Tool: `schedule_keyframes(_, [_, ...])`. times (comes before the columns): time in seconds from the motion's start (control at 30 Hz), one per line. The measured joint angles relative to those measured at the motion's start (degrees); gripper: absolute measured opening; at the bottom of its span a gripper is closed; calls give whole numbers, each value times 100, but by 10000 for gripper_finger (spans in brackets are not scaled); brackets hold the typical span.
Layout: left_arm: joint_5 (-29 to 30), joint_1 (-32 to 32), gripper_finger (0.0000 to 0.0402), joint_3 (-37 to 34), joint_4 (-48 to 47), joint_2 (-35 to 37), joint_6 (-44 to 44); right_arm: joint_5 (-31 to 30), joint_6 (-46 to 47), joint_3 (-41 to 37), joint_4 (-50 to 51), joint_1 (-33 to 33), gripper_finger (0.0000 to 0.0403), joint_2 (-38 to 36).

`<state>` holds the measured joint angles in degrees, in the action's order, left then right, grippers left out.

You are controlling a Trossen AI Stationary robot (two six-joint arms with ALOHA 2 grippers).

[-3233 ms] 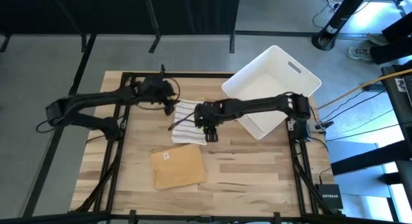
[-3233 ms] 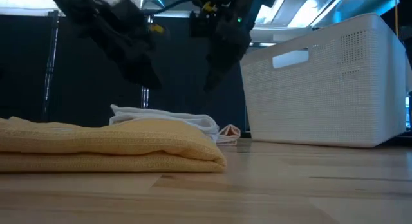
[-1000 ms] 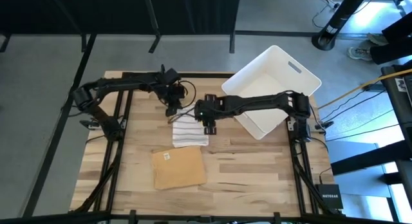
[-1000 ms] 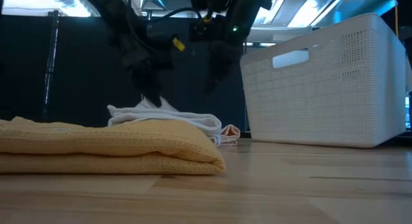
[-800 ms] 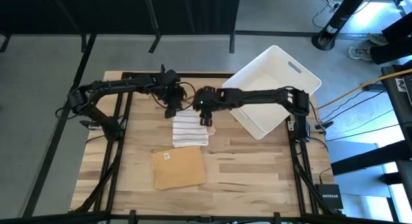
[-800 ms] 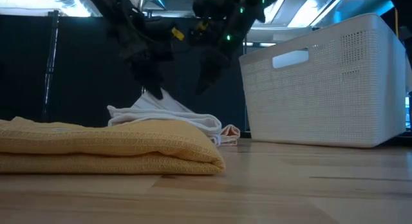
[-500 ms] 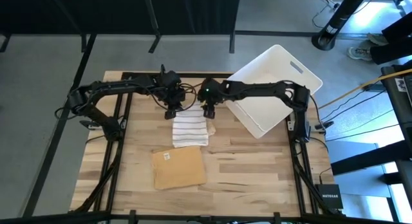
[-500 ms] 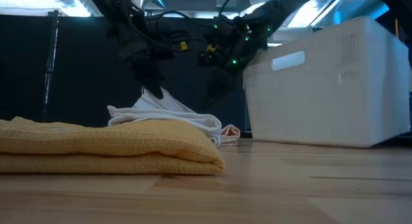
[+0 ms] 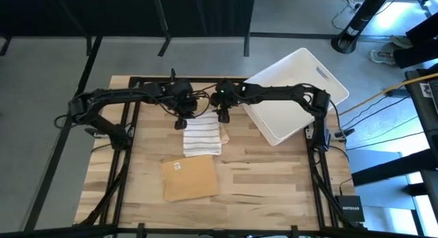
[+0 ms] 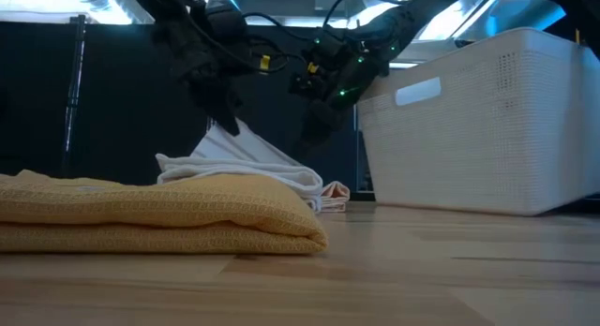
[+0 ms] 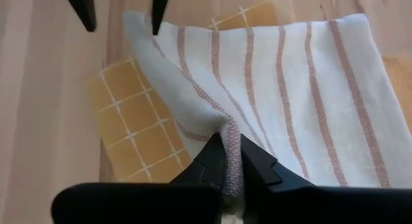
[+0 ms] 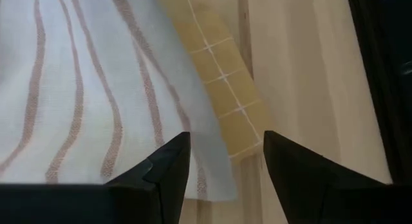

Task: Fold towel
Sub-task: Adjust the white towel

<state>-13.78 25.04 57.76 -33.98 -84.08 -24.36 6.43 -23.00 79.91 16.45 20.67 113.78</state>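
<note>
A white towel with reddish stripes (image 9: 203,137) lies near the table's far middle, on top of a yellow checked cloth (image 11: 135,121). My left gripper (image 9: 181,123) is at the towel's far left corner, shut on it, and that corner stands up as a peak (image 10: 228,139). My right gripper (image 9: 222,117) hangs open just above the towel's far right corner (image 12: 193,179), one finger over the towel and one over the wood; I cannot tell whether it touches. My left gripper pinches the striped towel's far left corner (image 11: 230,135) between its two fingers, coming down at a slant from the table's left. One layer or several, I cannot tell. The pinched cloth rises as a ridge to the fingers, while the towel's other parts lie flat.
A folded tan towel (image 9: 189,178) lies nearer the front edge, and fills the low view's left (image 10: 141,209). A white basket (image 9: 321,74) stands at the far right, close beside my right arm. Bare wood lies to the near right and near left.
My right gripper has gone from the towel's right edge toward the table's far edge, to the far right corner, still open. The white basket has turned and shifted toward the right. My left gripper has drawn the towel's far left corner higher.
</note>
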Motion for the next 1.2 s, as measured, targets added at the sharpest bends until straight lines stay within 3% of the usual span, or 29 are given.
schedule_keyframes(0.2, [243, -7, 11, 0, -46, 14, 155, 28, -17, 100, 340, -2, 200, -25])
schedule_keyframes(0.4, [482, -37, 12, 0, -457, 198, 294, 16, 0, 732, 832, -45, 200, -89])
schedule_keyframes(0.73, [694, -106, 12, 0, -603, 756, 393, 6, 152, 844, 22, -397, 200, -9])
schedule_keyframes(0.97, [715, -110, 7, 0, -792, 761, 390, -832, -187, 846, 35, -559, 200, 431])
schedule_keyframes(1.2, [712, -117, 14, 0, -784, 761, 387, -611, -591, 849, 37, -388, 200, 445])
